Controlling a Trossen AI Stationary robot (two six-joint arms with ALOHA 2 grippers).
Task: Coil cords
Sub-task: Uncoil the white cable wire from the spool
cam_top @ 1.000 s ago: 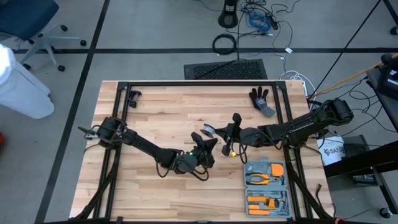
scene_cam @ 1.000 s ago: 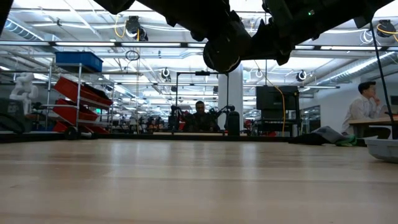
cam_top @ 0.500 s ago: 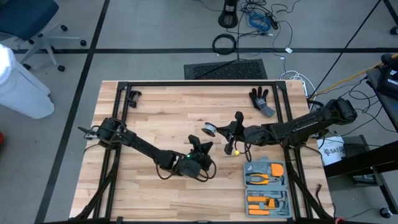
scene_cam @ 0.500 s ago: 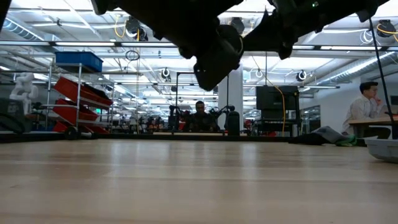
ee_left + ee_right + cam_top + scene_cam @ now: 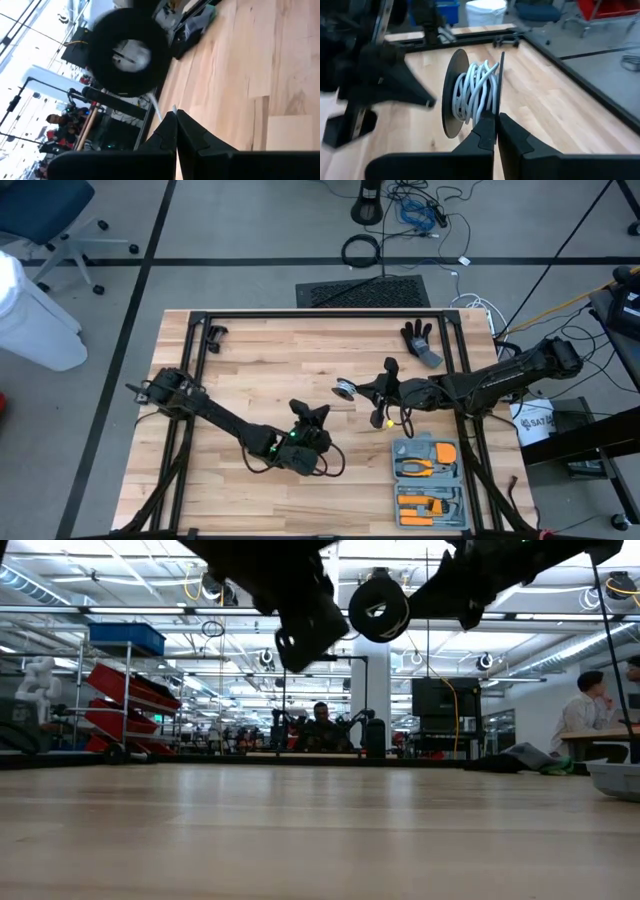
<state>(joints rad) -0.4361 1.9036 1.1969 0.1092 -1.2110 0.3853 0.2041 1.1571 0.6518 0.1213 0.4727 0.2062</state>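
Pinching the rim of the reel point(image 5: 472, 99) between fingers pressed together, the right gripper point(image 5: 495, 125) holds it on edge above the table point(image 5: 250, 370), right of centre and just left of its own wrist. The grip looks slight, at one point of a thin flange, so I judge the reel could swivel or slip if tugged; the flange edge or the hub seems the surest place to hold it. It appears light and rigid.

The white cord point(image 5: 476, 95) is already wound in loose, uneven loops between the two black discs. It looks thin, soft and limp, likely to spring off the spool if slackened, so any free end should be taken close to the reel and kept taut. A free tail runs to the left gripper's fingertips.

The left gripper point(image 5: 176, 131) is closed on the end of the cord, nearer and to the left, well above the boards, pointing at the reel's flat face with its pale centre. The low view shows the disc hanging clear of the wood.

To the right and nearer lies an open tool case point(image 5: 430, 480), and a black glove point(image 5: 420, 340) rests at the far right.
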